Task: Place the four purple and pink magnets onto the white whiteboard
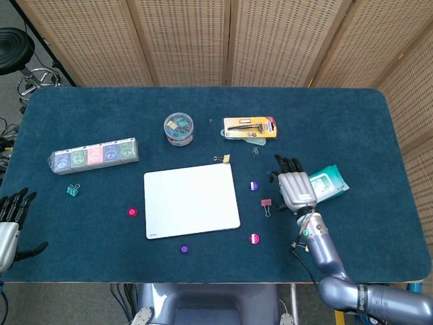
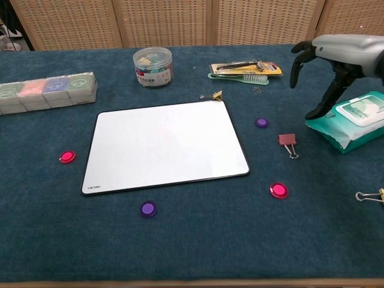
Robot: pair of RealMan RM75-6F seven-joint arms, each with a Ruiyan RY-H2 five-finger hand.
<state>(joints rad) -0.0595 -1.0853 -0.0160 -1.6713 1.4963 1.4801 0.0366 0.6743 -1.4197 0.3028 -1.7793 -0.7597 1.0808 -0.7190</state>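
Observation:
The white whiteboard (image 1: 191, 200) (image 2: 165, 146) lies flat mid-table with nothing on it. Around it on the cloth lie a pink magnet (image 1: 132, 212) (image 2: 67, 156) to its left, a purple magnet (image 1: 184, 248) (image 2: 148, 209) in front, a purple magnet (image 1: 254, 185) (image 2: 261, 122) to its right and a pink magnet (image 1: 254, 238) (image 2: 278, 191) at front right. My right hand (image 1: 295, 187) (image 2: 336, 57) hovers open, fingers spread, between the right purple magnet and the wipes pack, holding nothing. At the table's left edge my left hand (image 1: 8, 227) is open and empty.
A green wipes pack (image 1: 328, 181) (image 2: 354, 117) lies just right of my right hand. A pink binder clip (image 1: 266, 205) (image 2: 287, 141) sits below it. Further back are a clip jar (image 1: 178, 128) (image 2: 152, 66), a razor pack (image 1: 250, 127) (image 2: 246, 69) and a long box (image 1: 95, 155) (image 2: 45, 91).

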